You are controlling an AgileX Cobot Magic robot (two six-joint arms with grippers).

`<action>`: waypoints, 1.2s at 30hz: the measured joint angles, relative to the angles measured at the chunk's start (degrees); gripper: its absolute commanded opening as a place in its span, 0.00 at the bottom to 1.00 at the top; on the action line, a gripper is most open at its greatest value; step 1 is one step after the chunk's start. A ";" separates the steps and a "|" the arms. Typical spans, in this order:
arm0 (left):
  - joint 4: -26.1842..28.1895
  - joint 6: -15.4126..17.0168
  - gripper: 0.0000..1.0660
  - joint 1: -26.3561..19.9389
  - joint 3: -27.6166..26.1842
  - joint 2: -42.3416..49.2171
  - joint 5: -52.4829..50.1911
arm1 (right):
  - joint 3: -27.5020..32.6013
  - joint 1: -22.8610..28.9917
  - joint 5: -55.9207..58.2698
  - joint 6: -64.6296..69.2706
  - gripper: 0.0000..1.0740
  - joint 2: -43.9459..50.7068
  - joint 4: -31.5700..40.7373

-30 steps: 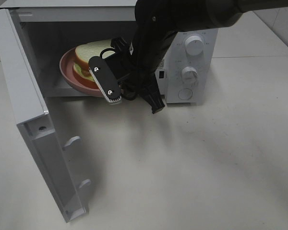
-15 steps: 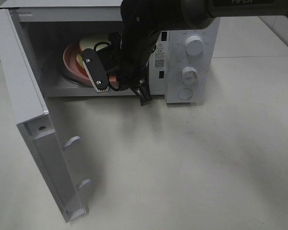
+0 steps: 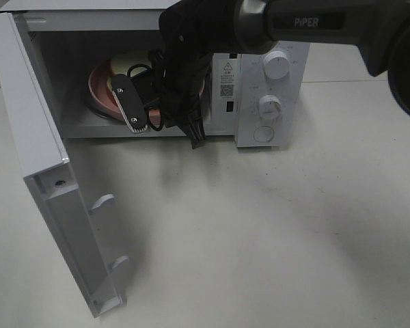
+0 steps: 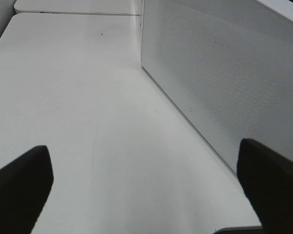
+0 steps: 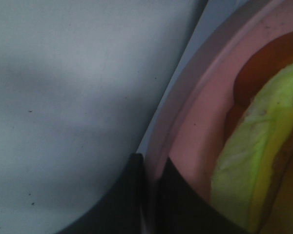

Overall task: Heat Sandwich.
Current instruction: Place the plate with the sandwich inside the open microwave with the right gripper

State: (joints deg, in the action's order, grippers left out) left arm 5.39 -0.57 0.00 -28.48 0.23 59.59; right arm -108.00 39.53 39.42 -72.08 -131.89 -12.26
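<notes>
White microwave point(image 3: 290, 130) cavity now holds the pink plate point(image 5: 185, 117) deeper than a second ago, right gripper point(image 5: 153, 173) pinched shut on its rim, sandwich point(image 5: 251, 165) just beyond its fingertips, so release likely comes next; left gripper point(image 4: 146, 185) hangs wide open, empty.

White letters reading "PiPER" run along the dark right arm point(image 3: 306, 22), toward one o'clock. The microwave point(image 3: 290, 126) front bears a warning-triangle sticker point(image 3: 227, 67); its small print and the dial marks are unreadable.
</notes>
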 measured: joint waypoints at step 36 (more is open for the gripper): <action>0.00 0.00 0.91 0.00 0.00 0.00 0.00 | -2.01 -0.86 -4.70 10.71 0.61 -2.12 -2.06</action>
State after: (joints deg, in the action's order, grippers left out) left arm 5.39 -0.57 0.00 -28.48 0.23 59.59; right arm -110.01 38.67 34.72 -61.36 -134.01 -14.32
